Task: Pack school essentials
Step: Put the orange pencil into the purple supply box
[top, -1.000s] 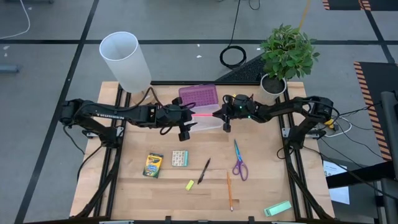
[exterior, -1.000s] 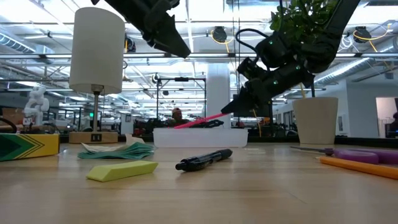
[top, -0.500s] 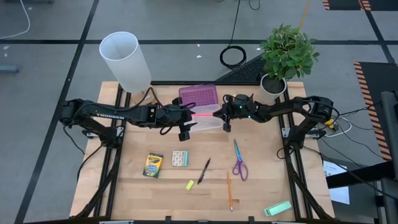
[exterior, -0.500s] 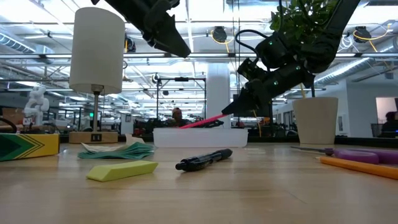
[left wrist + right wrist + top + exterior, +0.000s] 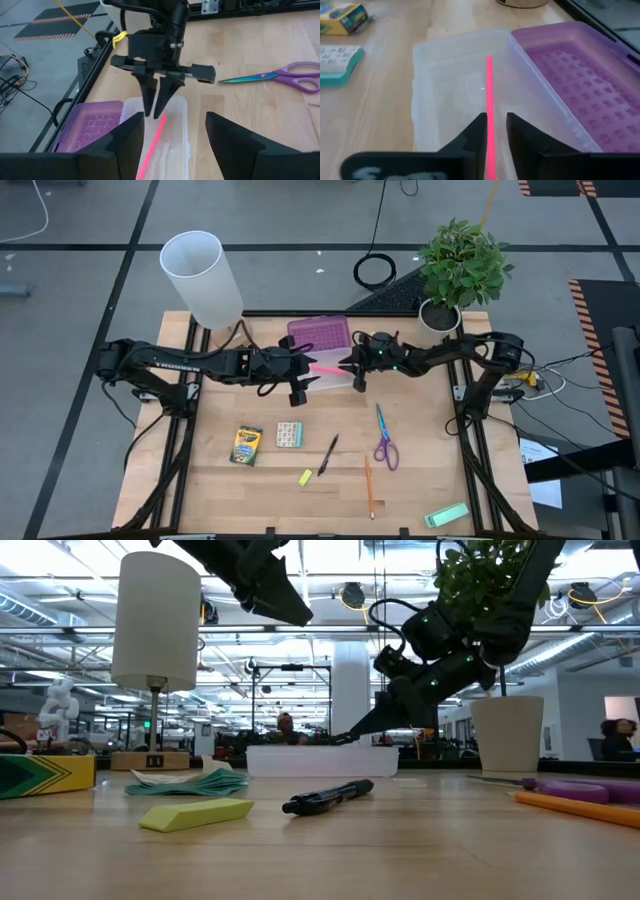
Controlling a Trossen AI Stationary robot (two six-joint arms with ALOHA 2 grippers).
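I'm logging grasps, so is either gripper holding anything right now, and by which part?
The right gripper is letting go of the pink pencil at one end, over the clear box. The left gripper is open and empty.

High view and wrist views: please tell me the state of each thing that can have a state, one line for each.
Clear box: open, on the table.
Purple lid: folded back beside the box.
Pink pencil: being let go into the clear box.
Right end effector: opening, letting go of the pink pencil.
Left end effector: open, holding nothing.
Scissors: blades closed, lying flat.
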